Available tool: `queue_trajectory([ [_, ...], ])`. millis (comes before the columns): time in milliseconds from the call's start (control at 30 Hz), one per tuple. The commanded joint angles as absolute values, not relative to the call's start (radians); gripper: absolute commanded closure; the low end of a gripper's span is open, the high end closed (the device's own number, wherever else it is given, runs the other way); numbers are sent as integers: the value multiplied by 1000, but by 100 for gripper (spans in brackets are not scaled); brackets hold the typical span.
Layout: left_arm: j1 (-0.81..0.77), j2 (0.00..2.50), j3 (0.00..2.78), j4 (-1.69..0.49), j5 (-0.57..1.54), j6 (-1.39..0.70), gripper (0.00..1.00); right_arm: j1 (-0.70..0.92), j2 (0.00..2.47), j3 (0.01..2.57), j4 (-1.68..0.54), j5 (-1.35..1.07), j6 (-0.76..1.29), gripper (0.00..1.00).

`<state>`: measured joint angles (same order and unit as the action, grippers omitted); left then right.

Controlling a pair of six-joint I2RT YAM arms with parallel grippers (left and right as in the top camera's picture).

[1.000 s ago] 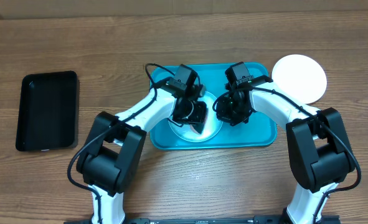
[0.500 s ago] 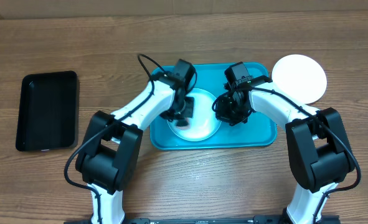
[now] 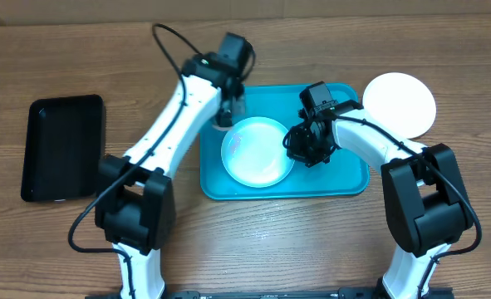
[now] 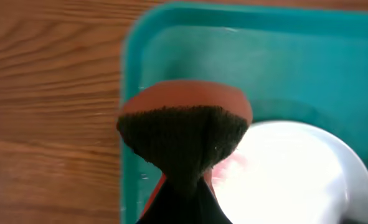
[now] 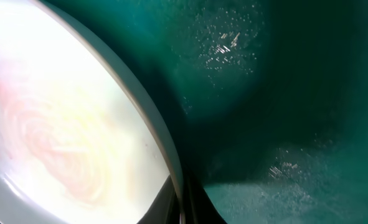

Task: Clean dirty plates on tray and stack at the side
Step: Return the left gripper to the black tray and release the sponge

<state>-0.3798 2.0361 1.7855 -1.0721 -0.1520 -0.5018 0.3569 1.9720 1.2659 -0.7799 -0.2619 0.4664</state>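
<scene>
A light-blue-rimmed plate (image 3: pixel 257 152) lies on the teal tray (image 3: pixel 345 178), with pink smears on its white centre (image 5: pixel 59 124). My right gripper (image 3: pixel 306 149) is shut on the plate's right rim (image 5: pixel 184 199). My left gripper (image 3: pixel 231 108) is over the tray's far left corner, shut on a sponge (image 4: pixel 184 134) with an orange body and a dark scrub face. The sponge hangs off the plate (image 4: pixel 289 174), above the tray's left rim (image 4: pixel 129 124). A white plate (image 3: pixel 400 104) lies on the table right of the tray. The yellow-green-rimmed plate is out of view.
A smaller black tray (image 3: pixel 62 148) lies on the wooden table at the far left. Both arms reach over the teal tray from the front.
My left gripper has lifted the sponge off the plate and moved back and left to the tray's far corner. The plate now shows whole. The right arm has not moved.
</scene>
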Motion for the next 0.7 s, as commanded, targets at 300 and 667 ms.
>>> queue_trajectory([
  [300, 68, 2023, 1808, -1234, -172, -529, 96, 490, 1793, 1511, -1020, 357, 414, 96],
  [667, 356, 2024, 1795, -1216, -70, -362, 96, 734, 1769, 1640, -1113, 982, 226, 96],
])
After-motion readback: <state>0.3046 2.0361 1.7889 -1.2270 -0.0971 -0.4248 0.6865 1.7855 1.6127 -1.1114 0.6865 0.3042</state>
